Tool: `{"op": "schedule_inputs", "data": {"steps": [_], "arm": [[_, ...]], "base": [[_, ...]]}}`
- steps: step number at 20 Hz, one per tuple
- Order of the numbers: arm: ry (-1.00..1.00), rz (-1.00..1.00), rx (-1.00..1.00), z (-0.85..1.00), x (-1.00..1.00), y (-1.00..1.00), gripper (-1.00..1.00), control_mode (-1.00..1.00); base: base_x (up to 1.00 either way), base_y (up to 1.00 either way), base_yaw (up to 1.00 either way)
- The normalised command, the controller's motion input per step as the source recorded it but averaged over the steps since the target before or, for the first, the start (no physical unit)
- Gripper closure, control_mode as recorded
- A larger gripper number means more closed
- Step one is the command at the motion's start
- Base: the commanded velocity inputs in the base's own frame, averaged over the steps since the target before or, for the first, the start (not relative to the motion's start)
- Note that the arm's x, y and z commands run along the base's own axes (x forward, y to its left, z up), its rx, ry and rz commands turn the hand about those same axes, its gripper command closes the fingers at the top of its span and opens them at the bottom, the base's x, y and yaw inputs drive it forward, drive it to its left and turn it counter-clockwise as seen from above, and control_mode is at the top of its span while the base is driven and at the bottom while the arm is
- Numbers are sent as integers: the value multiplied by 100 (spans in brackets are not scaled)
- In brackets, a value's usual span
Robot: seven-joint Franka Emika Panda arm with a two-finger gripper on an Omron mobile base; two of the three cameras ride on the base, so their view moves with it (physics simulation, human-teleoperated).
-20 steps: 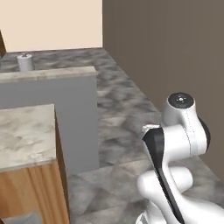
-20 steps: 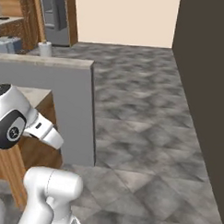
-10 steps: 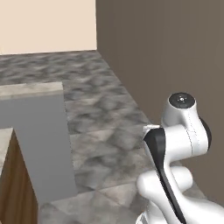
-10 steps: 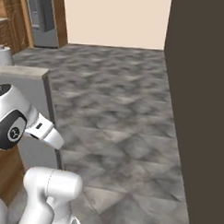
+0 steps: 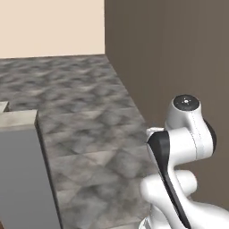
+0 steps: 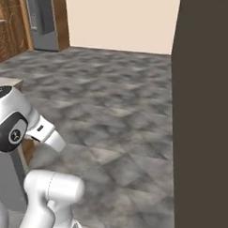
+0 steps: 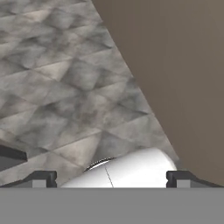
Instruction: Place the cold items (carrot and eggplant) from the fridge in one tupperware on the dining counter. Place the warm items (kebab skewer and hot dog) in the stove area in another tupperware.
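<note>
In the hand view my gripper (image 7: 111, 178) is open, its two dark fingertips (image 7: 43, 178) standing far apart with nothing of the task between them. It looks down at grey stone floor (image 7: 65, 87) beside a dark brown wall (image 7: 183, 65). My white arm (image 5: 183, 147) is folded up close over the base, and its elbow (image 6: 16, 125) sits at the left of the right base view. The carrot, eggplant, kebab skewer, hot dog and tupperware are out of view.
A grey counter end (image 5: 22, 179) with a pale marble top (image 5: 18, 118) stands at the left. The tall dark brown wall (image 5: 179, 53) (image 6: 205, 115) runs along the right. Open tiled floor (image 6: 112, 97) stretches ahead to a beige wall. A grey appliance in wood framing (image 6: 42, 19) stands far left.
The base has moved forward and to the right, so the whole scene slid left: the counter with the cup left the views and the dark wall grew. The gripper stays open.
</note>
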Motion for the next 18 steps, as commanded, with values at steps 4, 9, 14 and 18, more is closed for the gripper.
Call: {"op": "schedule_inputs", "data": {"steps": [4, 9, 14, 18], "arm": [[0, 0, 0, 0, 0, 0, -100, 100], [0, 0, 0, 0, 0, 0, -100, 100], [0, 0, 0, 0, 0, 0, -100, 100], [0, 0, 0, 0, 0, 0, -100, 100]], "base": [[100, -37, 27], [100, -32, 28], [100, -35, 32], [100, -30, 31]]}}
